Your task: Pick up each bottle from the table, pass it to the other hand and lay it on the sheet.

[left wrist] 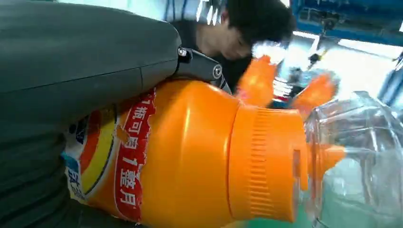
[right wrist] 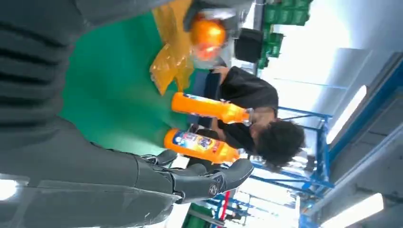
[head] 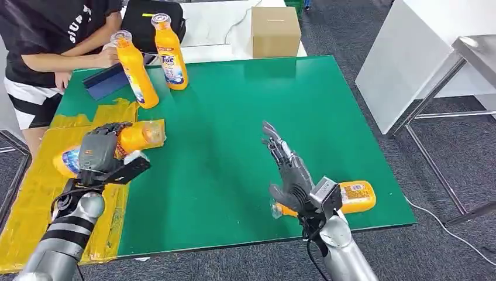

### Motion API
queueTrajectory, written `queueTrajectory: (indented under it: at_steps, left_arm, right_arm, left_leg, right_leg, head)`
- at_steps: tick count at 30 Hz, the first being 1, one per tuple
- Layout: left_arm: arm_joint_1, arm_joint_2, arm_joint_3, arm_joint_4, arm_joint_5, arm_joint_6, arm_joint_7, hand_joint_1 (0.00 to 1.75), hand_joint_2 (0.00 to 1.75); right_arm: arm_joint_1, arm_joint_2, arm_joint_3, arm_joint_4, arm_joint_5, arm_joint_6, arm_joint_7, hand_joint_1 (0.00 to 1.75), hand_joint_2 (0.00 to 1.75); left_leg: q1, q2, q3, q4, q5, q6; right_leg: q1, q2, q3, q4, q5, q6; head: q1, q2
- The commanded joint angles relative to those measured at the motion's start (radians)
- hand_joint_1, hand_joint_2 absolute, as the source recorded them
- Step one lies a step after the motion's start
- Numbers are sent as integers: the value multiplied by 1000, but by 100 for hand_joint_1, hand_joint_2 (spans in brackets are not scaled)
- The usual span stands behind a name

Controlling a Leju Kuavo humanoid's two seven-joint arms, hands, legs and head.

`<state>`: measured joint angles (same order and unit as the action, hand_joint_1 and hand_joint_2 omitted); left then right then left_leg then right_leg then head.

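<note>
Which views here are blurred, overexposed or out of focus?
Head view: evenly lit, mostly sharp. Left wrist view: held bottle sharp, the person and the bottles behind smeared, background blown out. Right wrist view: window area overexposed, hand dark, standing bottles fairly clear.

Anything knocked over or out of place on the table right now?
One bottle lies on its side at the green table's near edge, beside the open right hand. Two others stand upright; nothing looks spilled. The left hand holds a bottle over the sheet.
</note>
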<state>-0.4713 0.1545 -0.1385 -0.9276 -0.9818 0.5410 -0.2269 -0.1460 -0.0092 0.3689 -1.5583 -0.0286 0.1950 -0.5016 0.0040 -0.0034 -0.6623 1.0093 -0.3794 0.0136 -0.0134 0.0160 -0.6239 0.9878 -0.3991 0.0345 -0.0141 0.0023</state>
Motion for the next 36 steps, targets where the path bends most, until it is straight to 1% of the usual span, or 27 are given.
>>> queueTrajectory:
  at_steps: [1, 2, 5, 7, 8, 9, 10, 11, 12, 13, 14, 15, 16, 17, 18, 19, 21, 23, 26, 32, 34, 36]
  left_arm:
    - [-159, -42, -16, 499, -47, 19, 2, 175, 175]
    - [-159, -42, -16, 499, -47, 19, 2, 175, 175]
    - [-155, -44, -15, 504, -46, 28, -2, 175, 175]
    - [-157, -43, -13, 509, -44, 30, -5, 175, 175]
    - [-157, -43, -13, 509, -44, 30, -5, 175, 175]
    - [-161, -49, 5, 515, -16, -3, -22, 175, 175]
    - [-160, -56, 28, 520, 22, -42, -51, 175, 175]
    - [-152, -61, 37, 527, 29, -30, -59, 175, 175]
    - [-145, -69, 43, 540, 39, -28, -70, 175, 175]
    - [-142, -81, 70, 549, 79, -51, -99, 175, 175]
    - [-138, -93, 98, 560, 120, -72, -130, 175, 175]
    - [-136, -96, 101, 565, 124, -73, -130, 175, 175]
    - [-135, -103, 108, 574, 133, -75, -127, 175, 175]
    - [-132, -111, 119, 582, 147, -75, -130, 175, 175]
    - [-130, -117, 129, 584, 160, -77, -137, 93, 175]
    - [-127, -122, 138, 586, 169, -62, -145, 0, 175]
    - [-123, -131, 161, 583, 199, -54, -164, 0, 175]
    - [-114, -145, 201, 564, 254, -9, -232, 0, 175]
    - [-107, -156, 224, 543, 302, 11, -281, 0, 175]
    - [-104, -160, 228, 533, 316, 4, -293, 0, 175]
    - [-97, -162, 226, 524, 325, 1, -302, 0, 175]
    - [-92, -166, 226, 516, 335, -2, -312, 0, 175]
  right_arm:
    - [-38, 2, -6, 50, -21, 24, 3, 0, 175]
    - [-38, 2, -6, 50, -21, 24, 3, 0, 175]
    - [-38, 2, -4, 53, -21, 24, 3, 0, 175]
    - [-37, 1, -4, 53, -21, 24, 3, 0, 175]
    - [-37, 1, -4, 53, -21, 24, 3, 0, 175]
    - [-37, 0, -4, 52, -22, 24, 3, 0, 175]
    - [-36, 0, -4, 52, -24, 23, 5, 0, 175]
    - [-34, 2, -7, 55, -30, 21, 9, 0, 175]
    - [-34, 3, -6, 61, -34, 20, 11, 0, 175]
    - [-34, 2, -5, 65, -37, 21, 13, 0, 175]
    - [-35, 0, -2, 73, -37, 21, 14, 0, 175]
    - [-35, 0, 0, 75, -37, 22, 14, 0, 175]
    - [-38, 0, 2, 83, -37, 21, 15, 0, 175]
    - [-42, 0, 4, 91, -37, 20, 18, 0, 175]
    - [-44, 0, 5, 96, -37, 19, 21, 0, 175]
    - [-47, 0, 7, 102, -36, 16, 25, 0, 175]
    - [-50, 0, 10, 111, -36, 12, 30, 0, 175]
    - [-48, -2, 15, 122, -38, 10, 33, 0, 175]
    - [-46, -1, 25, 142, -39, 3, 38, 0, 175]
    - [-44, -1, 25, 147, -39, 1, 38, 0, 175]
    - [-47, 3, 28, 153, -40, 0, 39, 0, 175]
    - [-48, 4, 29, 159, -40, -2, 40, 0, 175]
  left_leg:
    - [0, -1, 5, -1, -1, -1]
    - [0, -1, 3, -1, 0, -1]
    - [0, -1, 6, -1, -1, -1]
    - [0, -1, 2, 0, 0, -1]
    - [1, -2, 4, 0, -1, -1]
    - [1, -1, 3, 0, -1, -1]
    - [1, -1, 5, 0, -2, -2]
    - [0, -1, 2, 0, 0, -1]
    - [0, -1, 5, 0, -1, -2]
    - [0, 0, 3, -1, 0, -1]
    - [0, 0, 7, -1, -1, -2]
    - [0, 0, 4, -1, 0, -1]
    - [0, 0, 7, -2, -1, -2]
    - [0, -1, 5, -1, 0, -1]
    - [0, -1, 8, -2, -1, -2]
    - [-1, -2, 8, -2, 0, -1]
    - [-1, -3, 9, -2, 0, -1]
    - [0, -4, 12, -2, -1, -1]
    - [-1, -4, 11, -2, 0, -1]
    - [-1, -5, 12, -2, 1, -1]
    - [-1, -4, 15, -2, -1, -1]
    - [-1, -3, 14, -2, -1, -2]
  right_leg:
    - [0, -3, 6, -1, -1, -1]
    - [0, -2, 4, -1, -1, -1]
    - [1, -3, 7, -1, -2, -1]
    - [0, -2, 3, 0, -1, -1]
    - [1, -3, 5, 0, -2, -1]
    - [1, -2, 4, 0, -1, -1]
    - [1, -2, 7, 0, -2, -2]
    - [0, -2, 4, 0, -1, -1]
    - [1, -2, 6, 0, -2, -2]
    - [0, -1, 3, -1, -1, -1]
    - [0, -2, 8, -1, -2, -2]
    - [0, -1, 5, -1, -1, -1]
    - [0, -2, 8, -2, -1, -2]
    - [0, -1, 6, -1, -1, -1]
    - [0, -2, 9, -2, -1, -2]
    - [0, -2, 9, -1, -1, -1]
    - [-1, -3, 11, -1, -2, -1]
    - [0, -3, 14, -3, -2, -1]
    - [0, -2, 13, -2, -1, -1]
    - [-1, -4, 14, -1, -1, -1]
    - [0, -4, 17, -2, -2, -2]
    - [0, -3, 16, -2, -1, -2]
  head:
    - [1, 0]
    - [1, 0]
    - [0, 0]
    - [1, 0]
    - [1, 0]
    - [1, 0]
    - [0, 0]
    - [1, 0]
    - [1, 0]
    - [1, 0]
    - [0, 0]
    - [0, 0]
    - [0, 0]
    - [0, 0]
    - [0, 0]
    - [0, 0]
    - [0, 0]
    - [0, 0]
    - [0, 0]
    - [0, 0]
    - [0, 0]
    - [0, 0]
